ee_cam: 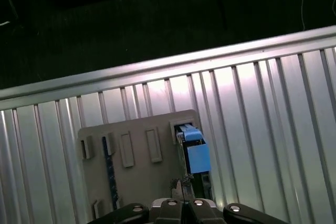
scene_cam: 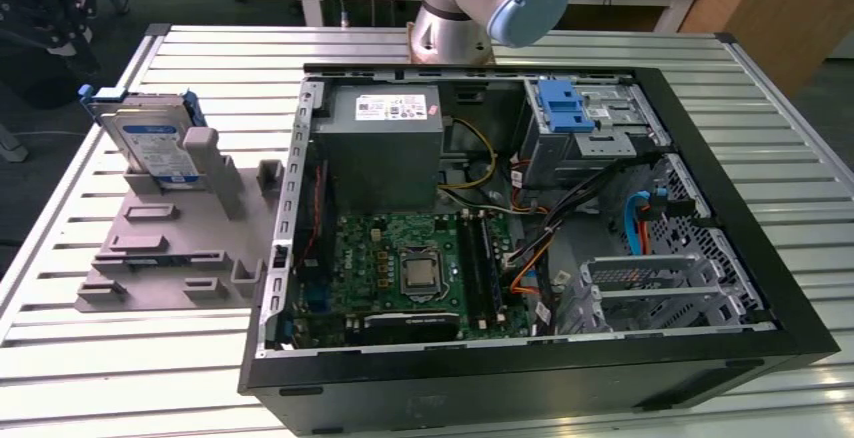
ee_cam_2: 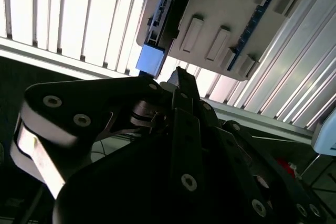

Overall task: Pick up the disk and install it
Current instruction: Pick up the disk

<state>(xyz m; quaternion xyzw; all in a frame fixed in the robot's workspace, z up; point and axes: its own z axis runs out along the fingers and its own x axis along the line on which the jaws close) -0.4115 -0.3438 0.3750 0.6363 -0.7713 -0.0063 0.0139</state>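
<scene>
Black, jointed end effector (ee_cam: 180, 190), clenched on nothing, aimed down at the disk (ee_cam: 191, 153) from well clear of it. Approach stage of the pick, judging by that gap: nothing lifted, nothing installed. Likely calls for opening up and lining up with the disk's thin upper edge.

Disk standing on edge in a slot of a matte gray plastic holder (scene_cam: 174, 248). Flat silver rectangle, white-and-blue label (scene_cam: 154, 143), smooth blue plastic carrier (scene_cam: 91, 93) framing it.

Holder resting on a ribbed pale metal tabletop (scene_cam: 80, 358), at the exterior view's left of an open black computer case (scene_cam: 534, 378). Inside: green motherboard (scene_cam: 400, 258), gray power supply box (scene_cam: 380, 148), blue-latched metal drive cage (scene_cam: 587, 128).
</scene>
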